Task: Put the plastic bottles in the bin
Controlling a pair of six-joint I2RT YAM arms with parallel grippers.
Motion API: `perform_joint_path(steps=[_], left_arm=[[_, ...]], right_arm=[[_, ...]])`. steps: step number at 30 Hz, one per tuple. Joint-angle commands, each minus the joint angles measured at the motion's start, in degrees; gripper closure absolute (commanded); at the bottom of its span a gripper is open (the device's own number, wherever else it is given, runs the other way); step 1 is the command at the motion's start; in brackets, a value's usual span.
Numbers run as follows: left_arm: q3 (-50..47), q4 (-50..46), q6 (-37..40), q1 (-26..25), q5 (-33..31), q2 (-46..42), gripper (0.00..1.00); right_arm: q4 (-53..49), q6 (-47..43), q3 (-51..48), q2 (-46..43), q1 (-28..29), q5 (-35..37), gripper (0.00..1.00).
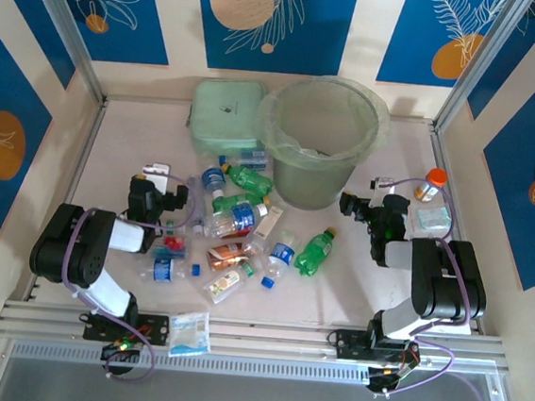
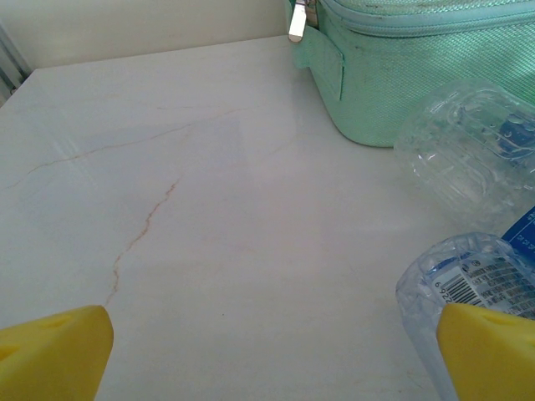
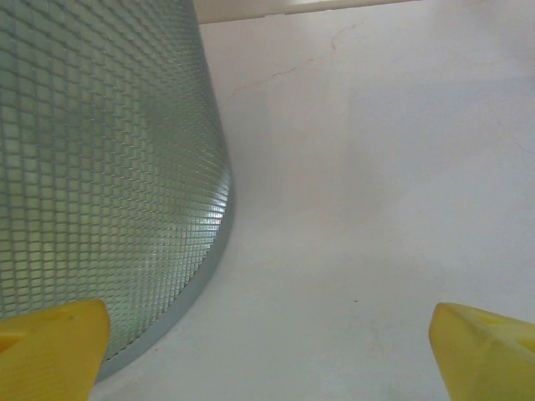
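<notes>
Plastic bottles [image 1: 237, 218]: scattered mid-table, near side of bin [image 1: 313, 172].
Left gripper [image 2: 267, 351]: fingers spread; clear bottle [image 2: 468, 276] at right finger.
Right gripper [image 3: 267, 342]: fingers spread; bin wall close left.
Green box [image 1: 226, 116]: far, touching bin's left.

table [image 1: 126, 140] | on it: plastic bottles [image 1: 237, 218]; bin [image 1: 313, 184]; green box [image 1: 223, 116]; packet [image 1: 432, 219]; vial [image 1: 430, 185]

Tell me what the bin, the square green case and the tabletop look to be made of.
The bin: grey metal wire mesh, likely; a pale green translucent plastic liner shows through its wall. The green case: woven fabric, matte, with a shiny metal zipper pull. The tabletop: smooth pale surface with faint brown veins, marble or a marble-look laminate; the look leaves that open.
</notes>
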Motion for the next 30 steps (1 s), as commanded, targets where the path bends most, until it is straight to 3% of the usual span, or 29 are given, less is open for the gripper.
perform_joint_path(steps=[1,4,5,8,9,10,12,16,18,21,24,30], left_arm=[[4.1,-10.5,-0.8,0.0,-5.9,-6.6,0.01],[15.3,-32.2,-7.5,-0.8,-20.8,-13.9,0.01],[18.3,-38.9,-11.8,-0.8,-21.6,-16.7,0.01],[26.1,-55.9,-23.3,-1.3,-18.5,-25.5,0.01],[27.4,-59.0,-26.4,-1.5,-15.1,-27.7,0.02],[28.4,-61.2,-28.2,-2.6,-12.4,-29.4,0.04],[30.4,-66.0,-29.4,-6.6,-10.4,-31.3,0.05],[32.5,-73.1,-28.9,-19.7,-9.8,-31.9,0.08],[32.1,-73.4,-30.3,-24.9,-8.4,-31.5,0.09],[31.8,-71.9,-32.9,-30.2,-3.9,-29.3,0.14],[34.2,-72.2,-31.1,-34.1,-1.6,-25.9,0.20],[36.4,-73.7,-31.3,-36.4,1.5,-23.4,0.24]], right_arm=[[-12.0,1.9,4.6,-7.8,2.7,12.4,0.01],[-46.2,12.8,17.8,-21.5,4.1,17.6,0.01],[-53.0,18.7,20.2,-25.0,4.0,17.4,0.01],[-61.2,36.2,16.3,-35.1,2.6,17.0,0.01],[-63.4,42.1,13.7,-38.4,0.3,13.7,0.01],[-63.9,42.8,11.5,-40.8,-2.5,6.8,0.01],[-75.2,44.3,13.9,-40.7,-2.3,5.8,0.01],[-101.5,50.8,26.1,-33.1,14.1,22.9,0.01],[-108.9,56.5,29.5,-31.2,23.8,29.2,0.01],[-109.2,59.4,30.3,-30.9,35.3,29.8,0.01],[-106.4,58.3,31.5,-25.5,37.9,20.2,0.07],[-103.2,59.8,32.3,-17.2,40.1,15.0,0.12]])
